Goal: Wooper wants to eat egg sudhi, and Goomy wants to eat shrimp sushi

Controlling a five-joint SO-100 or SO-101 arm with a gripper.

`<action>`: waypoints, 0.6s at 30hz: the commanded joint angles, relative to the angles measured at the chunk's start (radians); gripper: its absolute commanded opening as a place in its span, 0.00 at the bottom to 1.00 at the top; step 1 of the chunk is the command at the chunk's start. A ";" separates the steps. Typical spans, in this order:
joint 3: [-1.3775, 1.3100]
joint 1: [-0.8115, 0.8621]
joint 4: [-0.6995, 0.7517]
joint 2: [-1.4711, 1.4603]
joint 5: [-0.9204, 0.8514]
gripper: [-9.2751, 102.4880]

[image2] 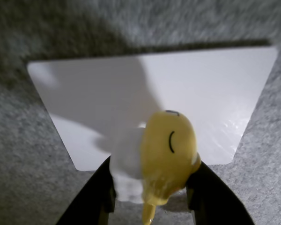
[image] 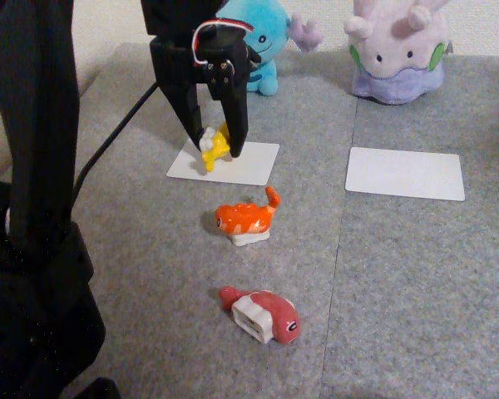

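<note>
My black gripper (image: 217, 150) is shut on the yellow egg sushi (image: 214, 146), holding it just above the left white card (image: 249, 165) in the fixed view. Seen from the wrist, the egg sushi (image2: 168, 154) sits between the two dark fingers (image2: 99, 197), over the white card (image2: 131, 89). Blue Wooper (image: 264, 43) sits behind that card, partly hidden by the arm. Lilac Goomy (image: 397, 50) sits at the back right. The orange shrimp sushi (image: 247, 219) lies on the grey mat in front of the left card.
A second white card (image: 404, 173) lies in front of Goomy. A dark red-pink toy sushi (image: 262, 313) lies nearer the camera. A black arm base and cable (image: 108, 141) fill the left side. The grey mat (image: 416, 283) covers the table.
</note>
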 commanded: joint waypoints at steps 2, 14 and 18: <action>-0.017 0.021 -0.026 0.014 -0.005 0.16; -0.018 0.021 -0.026 -0.094 -0.008 0.23; -0.020 0.021 -0.026 -0.078 -0.025 0.33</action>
